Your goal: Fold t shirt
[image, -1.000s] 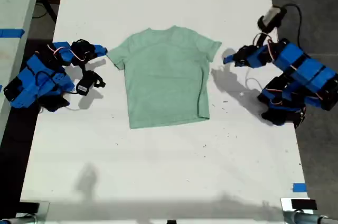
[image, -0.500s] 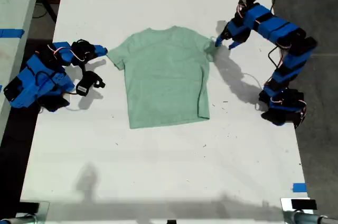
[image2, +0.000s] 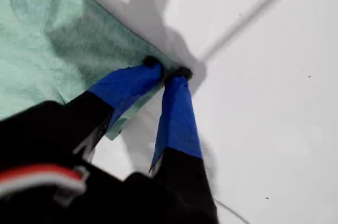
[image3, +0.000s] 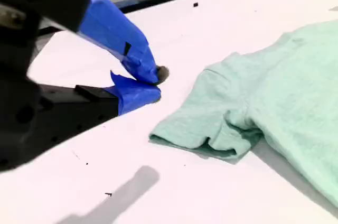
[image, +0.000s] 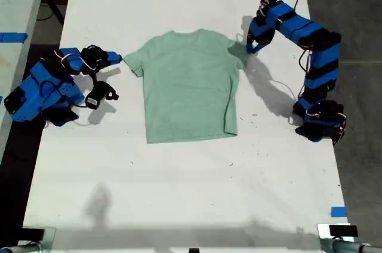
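Observation:
The pale mint-green t shirt (image: pixel 188 86) lies flat, neck toward the far edge of the white table (image: pixel 179 193). My first gripper (image: pixel 249 47) reaches down from the arm at the exterior view's right to the corner of the nearest sleeve. In the first wrist view its blue fingertips (image2: pixel 153 64) are pinched together on the t shirt's (image2: pixel 53 39) sleeve edge, at the first gripper (image2: pixel 168 69). My second gripper (image: pixel 114 58) rests low at the exterior view's left, shut and empty. In the second wrist view the second gripper (image3: pixel 150 84) sits a short way from the t shirt's (image3: pixel 285 86) other sleeve.
A blue tape mark (image: pixel 338 212) sits near the table's front corner at the exterior view's right. A second pale surface with blue tape (image: pixel 12 37) borders the exterior view's left. The first arm's base (image: pixel 319 122) stands at the table's edge, on the exterior view's right.
The first arm rose from low on the table, swung toward the sleeve and came down on its corner, with the fingers closing. The second arm and the shirt's body stayed still.

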Robot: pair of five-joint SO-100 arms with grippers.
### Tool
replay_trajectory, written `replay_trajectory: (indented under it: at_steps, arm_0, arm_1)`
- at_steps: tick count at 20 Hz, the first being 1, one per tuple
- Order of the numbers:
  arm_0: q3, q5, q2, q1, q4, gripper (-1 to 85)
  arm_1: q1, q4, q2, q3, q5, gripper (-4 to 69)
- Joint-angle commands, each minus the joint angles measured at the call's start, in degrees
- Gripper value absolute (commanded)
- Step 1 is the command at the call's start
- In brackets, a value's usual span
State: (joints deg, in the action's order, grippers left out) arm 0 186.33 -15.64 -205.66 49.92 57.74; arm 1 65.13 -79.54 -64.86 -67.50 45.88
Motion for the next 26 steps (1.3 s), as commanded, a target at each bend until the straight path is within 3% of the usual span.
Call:
replay_trajectory:
  at_steps: [1,6,9,13,21,26]
  arm_0:
    - [2.5,0.9,-0.4,-0.7,-0.2,-0.3]
    - [2.5,0.7,-0.4,-0.4,-0.4,-0.3]
    - [2.5,0.6,-0.4,-0.3,-0.4,-0.3]
    - [2.5,0.6,-0.4,-0.3,-0.4,-0.3]
    - [2.5,0.5,-0.4,-0.3,-0.4,-0.3]
    - [2.5,0.5,-0.4,-0.3,-0.4,-0.3]
  arm_1:
    - [-0.9,-1.9,-0.9,-3.2,-0.3,1.6]
    - [1.7,3.3,-20.0,-18.5,-0.4,1.6]
    - [-0.5,-0.4,-29.1,-13.3,0.4,1.6]
    - [-9.5,-4.0,-29.4,1.1,-1.7,1.6]
    - [-31.1,10.2,-21.5,2.6,-8.9,1.6]
    - [-37.3,13.7,-10.6,5.0,-10.0,1.6]
